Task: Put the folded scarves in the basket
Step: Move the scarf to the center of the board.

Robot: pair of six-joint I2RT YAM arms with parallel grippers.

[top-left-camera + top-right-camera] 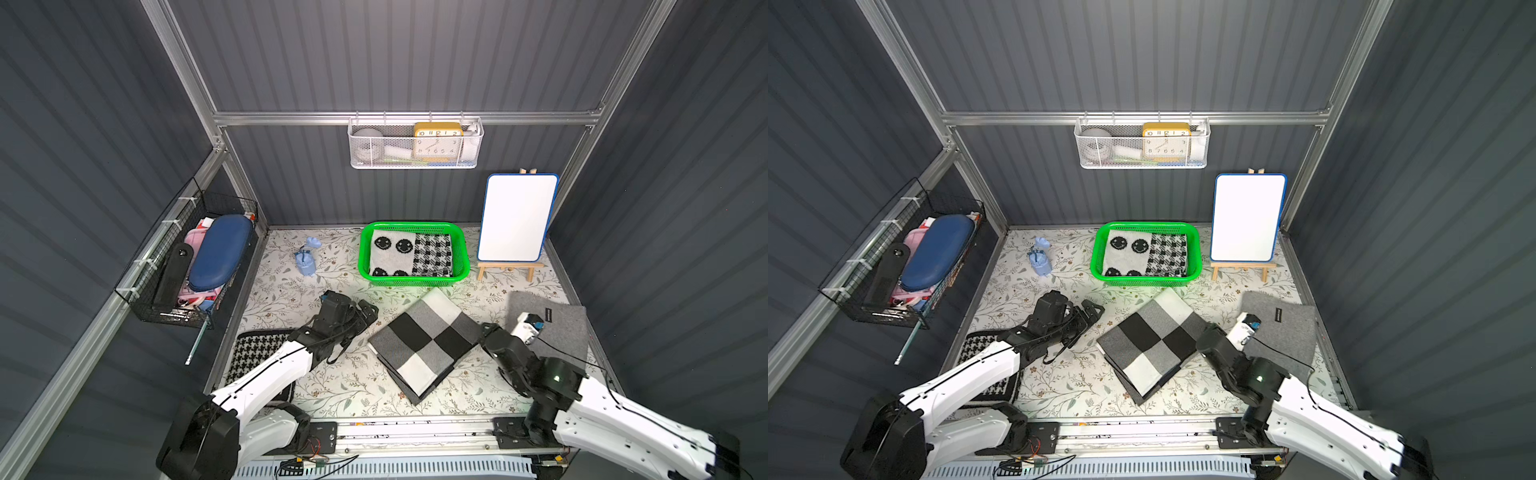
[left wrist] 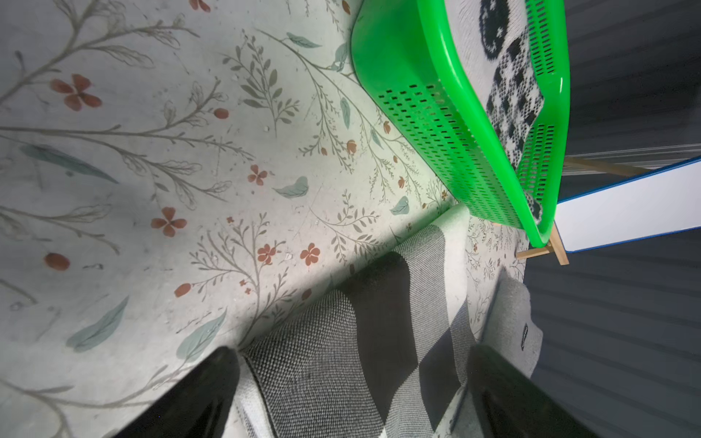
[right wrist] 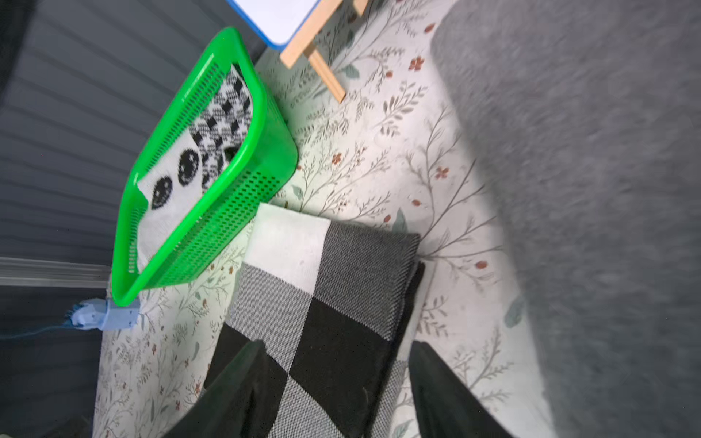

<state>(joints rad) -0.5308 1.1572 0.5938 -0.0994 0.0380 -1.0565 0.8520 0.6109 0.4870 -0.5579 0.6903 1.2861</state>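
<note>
The folded scarf (image 1: pixel 424 345), checked in black, grey and white, lies flat on the floral table in both top views (image 1: pixel 1150 340), just in front of the green basket (image 1: pixel 413 226). The basket (image 1: pixel 1148 225) holds a smiley-face cloth and a houndstooth cloth. My left gripper (image 1: pixel 365 311) is at the scarf's left edge. In the left wrist view it (image 2: pixel 352 354) is wide open with the scarf (image 2: pixel 322 360) beyond its fingers. My right gripper (image 1: pixel 484 332) is at the scarf's right corner. It (image 3: pixel 337 345) is open and above the scarf's (image 3: pixel 326 295) edge.
A grey felt mat (image 1: pixel 548 328) lies right of the scarf, beside the right arm. A whiteboard on a wooden easel (image 1: pixel 517 218) stands right of the basket. A small blue object (image 1: pixel 306 259) sits left of it. A houndstooth cloth (image 1: pixel 257 349) lies under the left arm.
</note>
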